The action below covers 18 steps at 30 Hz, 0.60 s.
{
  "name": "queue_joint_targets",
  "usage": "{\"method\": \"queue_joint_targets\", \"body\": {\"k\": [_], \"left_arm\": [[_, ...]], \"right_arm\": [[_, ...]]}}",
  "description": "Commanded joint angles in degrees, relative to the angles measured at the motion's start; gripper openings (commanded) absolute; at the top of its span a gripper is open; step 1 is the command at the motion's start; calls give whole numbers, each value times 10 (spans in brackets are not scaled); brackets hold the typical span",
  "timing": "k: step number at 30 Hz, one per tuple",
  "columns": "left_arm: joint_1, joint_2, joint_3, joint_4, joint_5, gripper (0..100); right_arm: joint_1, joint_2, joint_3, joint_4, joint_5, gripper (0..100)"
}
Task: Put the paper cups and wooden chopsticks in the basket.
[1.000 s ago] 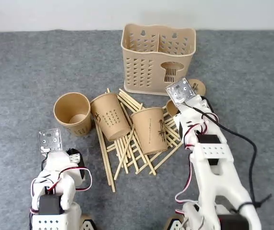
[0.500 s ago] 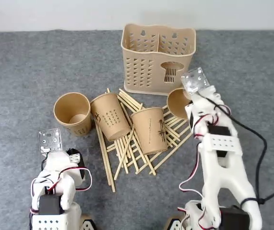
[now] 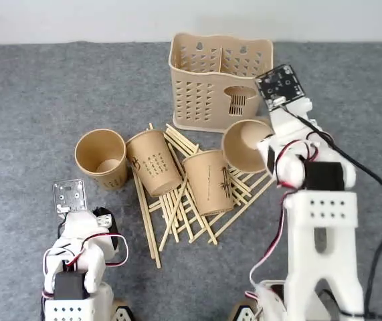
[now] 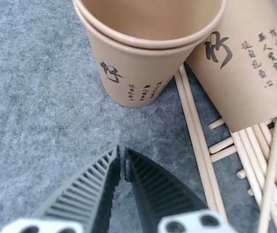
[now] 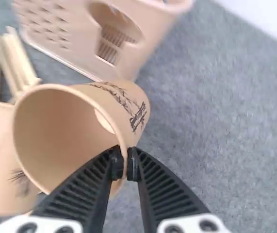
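Observation:
My right gripper (image 5: pixel 120 165) is shut on the rim of a paper cup (image 5: pixel 75 131), held tilted above the table; in the high view this cup (image 3: pixel 246 145) hangs just in front of the beige basket (image 3: pixel 221 80). An upright paper cup (image 3: pixel 101 157) stands at the left, with two more cups (image 3: pixel 153 161) (image 3: pixel 208 180) lying on a pile of wooden chopsticks (image 3: pixel 174 207). My left gripper (image 4: pixel 120 162) is shut on nothing, low over the carpet, just short of the upright cup (image 4: pixel 145 53). Beside that cup a lying cup (image 4: pixel 250 68) rests on chopsticks (image 4: pixel 254 145).
The basket (image 5: pixel 99 34) has two compartments and perforated walls. Grey carpet covers the whole table, with free room at the left, the right and the front.
My right arm has lifted the paper cup off the table and holds it close to where it lay. The left arm has stayed still.

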Motion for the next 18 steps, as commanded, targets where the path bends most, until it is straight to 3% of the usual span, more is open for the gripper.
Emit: {"method": "queue_joint_targets", "body": {"k": [1,9,18], "left_arm": [[-2,-8,-11,2,-2,14],[-2,-8,-11,2,-2,14],[-2,-8,-11,2,-2,14]], "right_arm": [[-50,-34,-96,77,-31,9],[-191,-15,-224,112,-125,9],[-291,172,-383,116,-188,9]]}}
